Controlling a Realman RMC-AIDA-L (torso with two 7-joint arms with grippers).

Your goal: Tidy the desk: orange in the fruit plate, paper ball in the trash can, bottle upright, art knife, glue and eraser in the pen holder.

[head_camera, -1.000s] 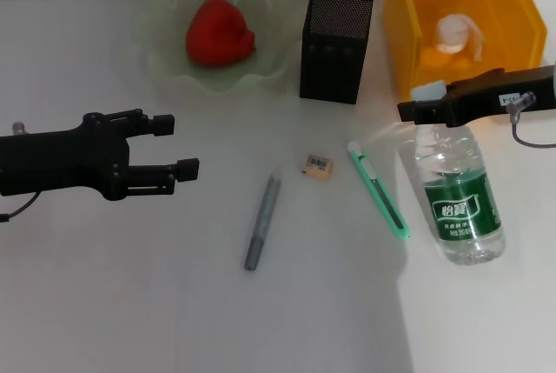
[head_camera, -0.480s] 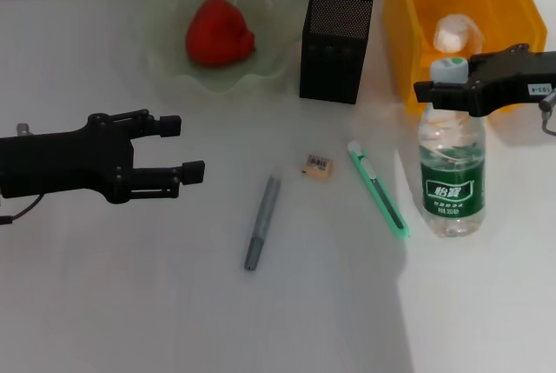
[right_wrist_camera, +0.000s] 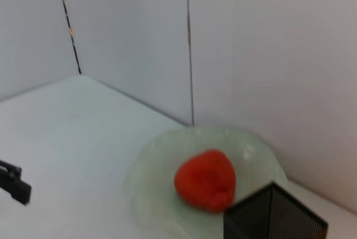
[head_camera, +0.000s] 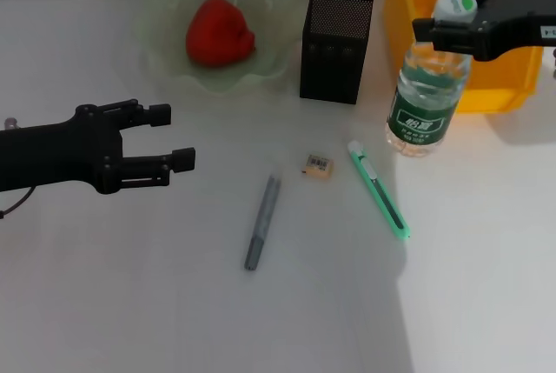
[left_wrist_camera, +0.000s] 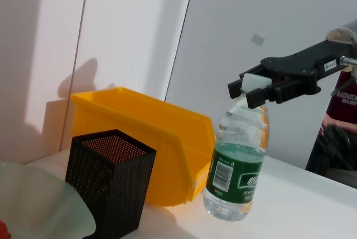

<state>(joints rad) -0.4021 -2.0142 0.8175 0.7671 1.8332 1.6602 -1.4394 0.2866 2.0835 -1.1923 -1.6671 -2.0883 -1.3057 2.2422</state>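
**Bottle nearly upright in right gripper**

Head view: right gripper (head_camera: 445, 25) clenched on the cap of the bottle (head_camera: 427, 97), base off the desk (head_camera: 174, 303) just in front of the trash can (head_camera: 460, 8). Long axis near vertical, cap tipped slightly toward the can. Left gripper (head_camera: 165, 138) hovers with fingers apart, nearer the glue (head_camera: 261, 222).

Left wrist view: bottle hangs beside the pen holder (left_wrist_camera: 109, 186), leaning slightly.

Right wrist view: orange (right_wrist_camera: 205, 179) sits in the fruit plate (right_wrist_camera: 150, 166).
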